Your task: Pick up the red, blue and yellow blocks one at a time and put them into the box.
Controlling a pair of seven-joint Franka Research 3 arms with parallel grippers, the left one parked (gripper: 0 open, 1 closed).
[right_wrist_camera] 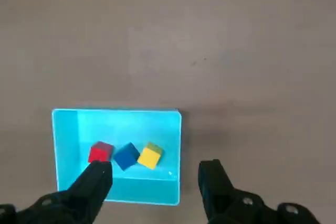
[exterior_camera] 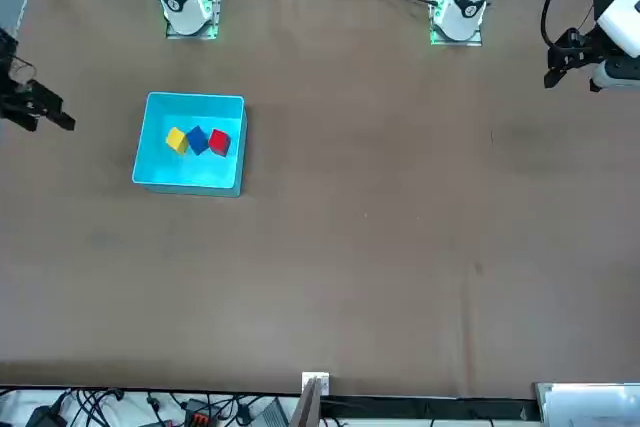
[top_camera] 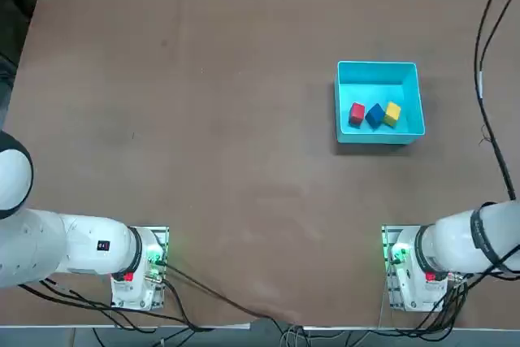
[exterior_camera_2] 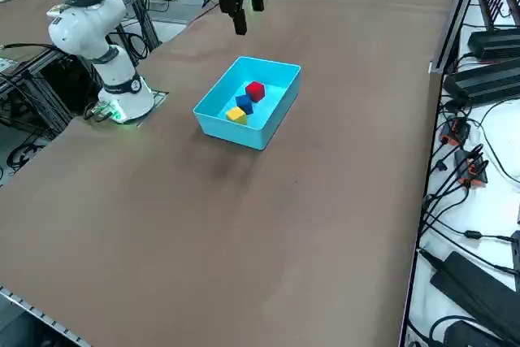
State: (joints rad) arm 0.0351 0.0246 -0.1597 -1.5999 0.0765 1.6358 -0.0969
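Black two-finger right gripper point(right_wrist_camera: 156, 182) hangs spread and empty, high over the shallow light cyan plastic box point(right_wrist_camera: 65, 135) at lower left of the wrist view. Inside sit the small red cube point(right_wrist_camera: 100, 151), blue cube point(right_wrist_camera: 126, 156) and yellow cube point(right_wrist_camera: 150, 155), so nothing seems left but retreating straight up, clear of the walls.

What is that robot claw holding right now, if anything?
Nothing. The right gripper hangs open and empty above the table, and the red block, blue block and yellow block all lie inside the box.
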